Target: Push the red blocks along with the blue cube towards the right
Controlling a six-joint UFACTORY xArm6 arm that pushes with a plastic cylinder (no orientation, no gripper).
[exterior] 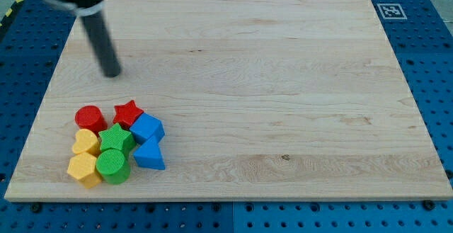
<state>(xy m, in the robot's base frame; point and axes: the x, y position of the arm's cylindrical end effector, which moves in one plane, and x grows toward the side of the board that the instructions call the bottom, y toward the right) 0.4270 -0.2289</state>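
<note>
Clearly, at this point, my tip (112, 74) was moving just over the wooden board (283, 84) at the far left, well apart from every block and touching none. Being a plain rod, it had nothing to spread or press together and held nothing.

The blocks you cared about sat in a tight cluster at the near left corner. The red cylinder (90, 117) and the red star (128, 112) formed the far edge of that cluster, and the blue cube (148, 128) lay just right of the star, touching or nearly touching it. Packed close around them were a blue wedge-like block (149, 155), a green star-like block (116, 138), a green cylinder (112, 166), and two yellow blocks (86, 142) (83, 170) whose shapes were hard to make out.

To do the step well, you would probably have wanted to bring the tip down to the left of the red cylinder, then sweep right so that cylinder, star and cube moved in a line. The likely trouble was the green and yellow blocks just nearer: too near a line would have dragged them along.

No readable writing or brand showed; only a black-and-white square marker (390, 10) sat at the far right corner.
</note>
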